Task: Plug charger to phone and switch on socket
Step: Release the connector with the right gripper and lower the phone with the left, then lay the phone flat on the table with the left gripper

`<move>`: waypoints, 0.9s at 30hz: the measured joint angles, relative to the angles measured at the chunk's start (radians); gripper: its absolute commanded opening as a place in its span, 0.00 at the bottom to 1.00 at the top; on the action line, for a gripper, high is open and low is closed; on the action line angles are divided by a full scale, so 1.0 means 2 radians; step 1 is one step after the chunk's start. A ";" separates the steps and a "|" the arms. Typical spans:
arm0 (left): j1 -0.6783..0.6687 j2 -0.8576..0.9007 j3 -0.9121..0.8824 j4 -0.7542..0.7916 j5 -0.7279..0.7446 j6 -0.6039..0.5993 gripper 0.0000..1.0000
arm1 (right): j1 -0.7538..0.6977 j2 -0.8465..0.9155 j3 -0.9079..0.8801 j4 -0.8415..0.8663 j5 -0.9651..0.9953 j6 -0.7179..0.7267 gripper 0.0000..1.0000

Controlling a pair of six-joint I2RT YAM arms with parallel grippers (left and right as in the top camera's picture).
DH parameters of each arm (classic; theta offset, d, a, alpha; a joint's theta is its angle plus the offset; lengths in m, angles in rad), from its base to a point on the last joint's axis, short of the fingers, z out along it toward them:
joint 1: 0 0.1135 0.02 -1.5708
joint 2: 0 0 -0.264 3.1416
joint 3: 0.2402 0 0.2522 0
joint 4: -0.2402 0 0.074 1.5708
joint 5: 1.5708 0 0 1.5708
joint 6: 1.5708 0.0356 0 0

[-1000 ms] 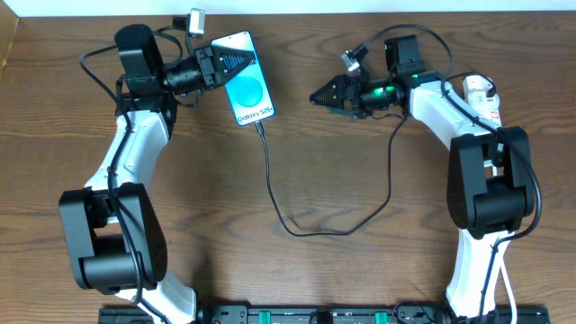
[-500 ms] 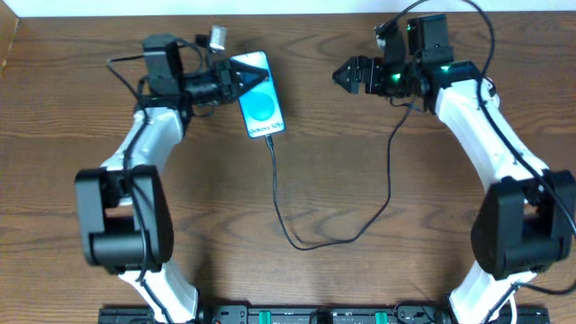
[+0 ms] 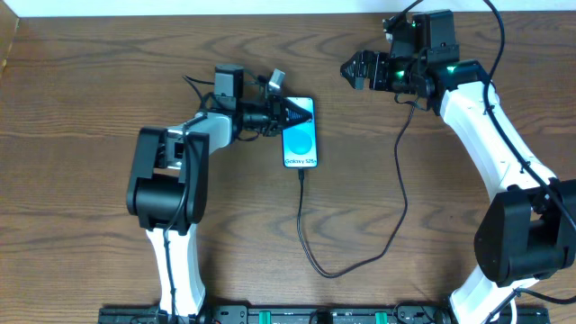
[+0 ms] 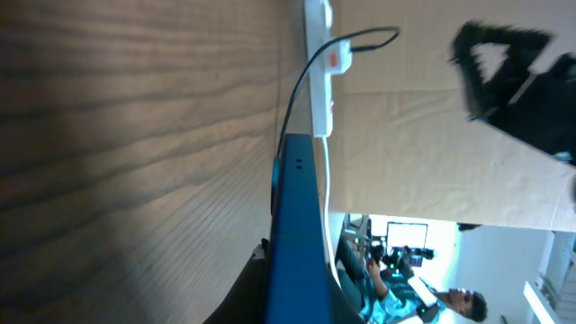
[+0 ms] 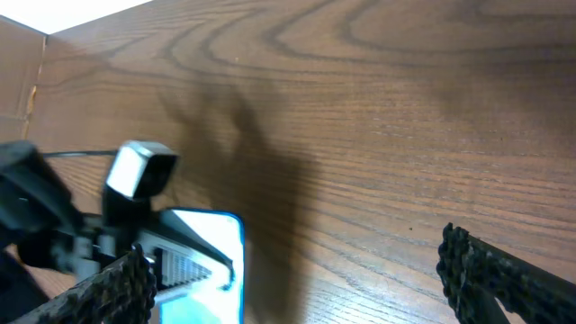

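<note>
Across the brown wooden counter (image 3: 108, 72), the left claw (image 3: 290, 113) is clamping the phone (image 3: 301, 137), with the charger (image 3: 299, 207) plugged in. The right claw (image 3: 349, 72) is gaping wide and carrying nothing. The socket (image 4: 319, 54) is lying lengthwise beyond the phone's far end, seemingly nearer the right arm.

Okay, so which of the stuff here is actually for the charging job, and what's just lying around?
For the job:
phone
black charger cable, already in the phone
white power strip

Not part of it:
wooden table
cardboard backdrop
monitor far behind, seen from the left wrist
</note>
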 measured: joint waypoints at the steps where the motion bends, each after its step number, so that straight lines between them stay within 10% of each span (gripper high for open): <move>1: -0.005 0.005 0.000 0.001 0.000 0.000 0.07 | 0.000 0.000 0.000 0.000 0.000 0.000 0.99; 27: -0.064 0.008 0.000 -0.074 -0.181 -0.001 0.11 | 0.000 0.000 0.000 -0.017 0.002 0.000 0.99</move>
